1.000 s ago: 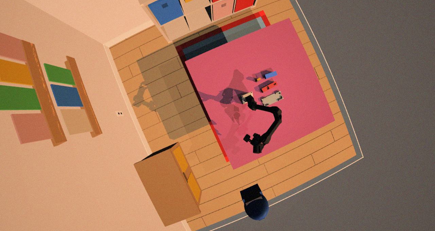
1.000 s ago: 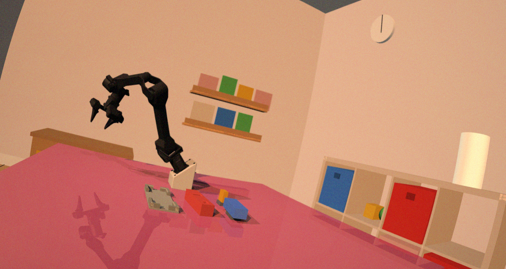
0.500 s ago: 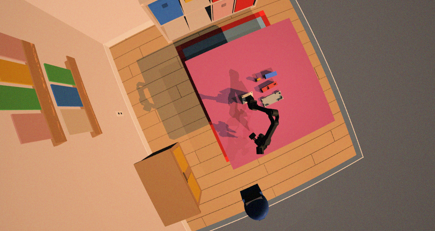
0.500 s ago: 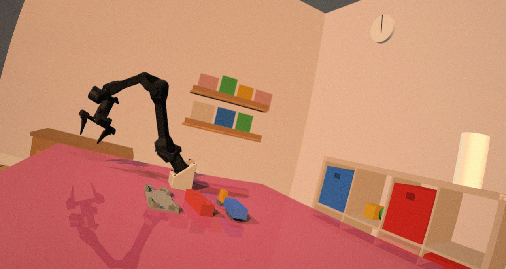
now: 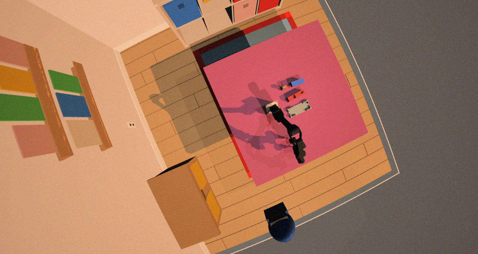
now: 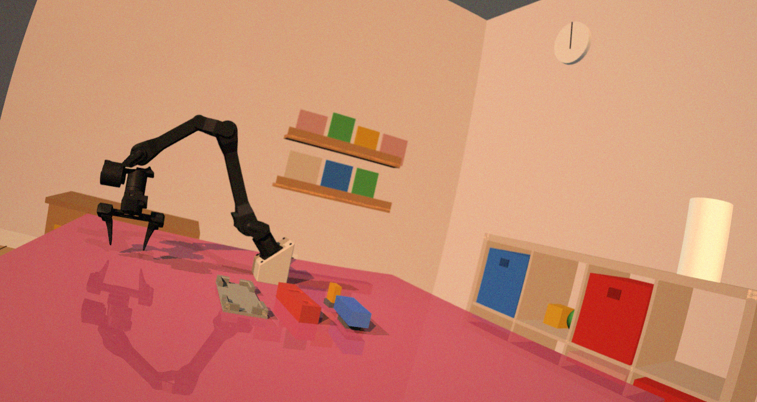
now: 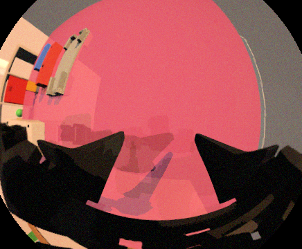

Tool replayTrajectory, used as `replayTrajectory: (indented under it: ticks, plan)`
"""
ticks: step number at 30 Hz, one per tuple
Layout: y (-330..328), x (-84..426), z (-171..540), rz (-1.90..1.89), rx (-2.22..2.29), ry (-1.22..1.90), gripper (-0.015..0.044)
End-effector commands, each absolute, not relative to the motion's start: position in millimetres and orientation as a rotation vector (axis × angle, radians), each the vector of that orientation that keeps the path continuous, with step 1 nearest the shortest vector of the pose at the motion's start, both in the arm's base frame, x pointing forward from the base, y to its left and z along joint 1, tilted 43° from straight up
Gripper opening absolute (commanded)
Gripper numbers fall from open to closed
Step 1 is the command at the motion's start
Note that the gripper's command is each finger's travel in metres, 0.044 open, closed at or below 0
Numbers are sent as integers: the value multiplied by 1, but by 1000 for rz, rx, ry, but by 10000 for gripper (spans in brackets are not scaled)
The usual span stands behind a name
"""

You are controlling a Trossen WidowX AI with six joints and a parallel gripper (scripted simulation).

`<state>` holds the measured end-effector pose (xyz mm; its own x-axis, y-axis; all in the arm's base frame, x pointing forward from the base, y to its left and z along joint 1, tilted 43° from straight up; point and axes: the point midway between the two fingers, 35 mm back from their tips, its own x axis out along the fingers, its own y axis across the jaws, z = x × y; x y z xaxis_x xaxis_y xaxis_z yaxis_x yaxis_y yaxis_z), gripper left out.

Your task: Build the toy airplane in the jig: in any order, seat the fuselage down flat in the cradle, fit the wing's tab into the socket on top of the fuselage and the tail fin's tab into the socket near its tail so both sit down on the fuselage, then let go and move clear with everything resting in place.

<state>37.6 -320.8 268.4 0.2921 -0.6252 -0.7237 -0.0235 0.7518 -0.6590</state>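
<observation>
The grey jig (image 5: 298,109) (image 6: 242,298) (image 7: 67,62) lies on the pink table with its cradle empty. The red fuselage (image 5: 295,95) (image 6: 297,301) (image 7: 50,64) lies beside it, sockets upward. The blue wing (image 5: 297,82) (image 6: 352,311) (image 7: 42,57) lies beyond the fuselage. The small orange tail fin (image 5: 283,87) (image 6: 333,292) (image 7: 31,86) stands near the wing, on the arm-base side. My gripper (image 6: 126,247) (image 7: 161,135) is wide open and empty, pointing down above the table, well away from the jig and the parts. In the top view its fingertips are too small to tell.
The arm's pale base (image 5: 271,107) (image 6: 272,265) (image 7: 35,131) stands on the pink table (image 5: 320,52) (image 6: 296,373) near the jig and parts. A cube shelf (image 5: 187,35) and a brown cabinet (image 5: 180,202) stand off the table. A dark blue chair (image 5: 282,227) is beyond the table edge.
</observation>
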Motion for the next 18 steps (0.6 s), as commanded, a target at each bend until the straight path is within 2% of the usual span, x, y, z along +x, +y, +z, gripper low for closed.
replayTrajectory:
  ticks: [1,12,18]
  plan:
    - [-314,93,245,-371,-498,1204,440]
    - [-247,216,176,-211,-231,1318,440]
    - [-193,254,137,-138,-183,1446,440]
